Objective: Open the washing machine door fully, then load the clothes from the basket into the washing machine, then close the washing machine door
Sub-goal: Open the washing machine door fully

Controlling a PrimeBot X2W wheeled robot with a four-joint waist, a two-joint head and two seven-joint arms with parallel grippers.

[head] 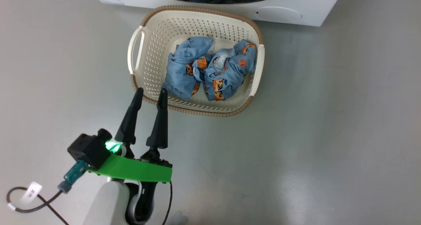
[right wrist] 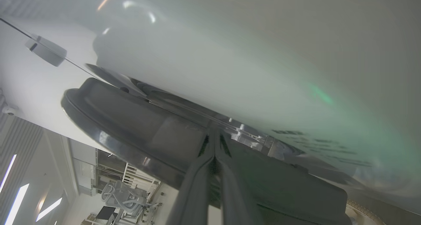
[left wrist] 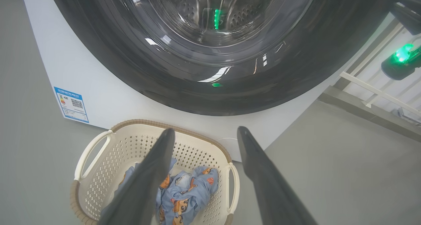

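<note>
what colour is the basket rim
Brown, with a woven look, around the cream basket; it shows best in the head view.

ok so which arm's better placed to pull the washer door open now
Right. The right gripper, shut, has its tips at the washing machine door edge; the open left gripper hovers low by the basket rim.

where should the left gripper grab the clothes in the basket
Probably the raised crumpled fold mid-pile on the clothes, coming from above: the basket walls block the sides, and the open left gripper hangs by its near rim.
</note>
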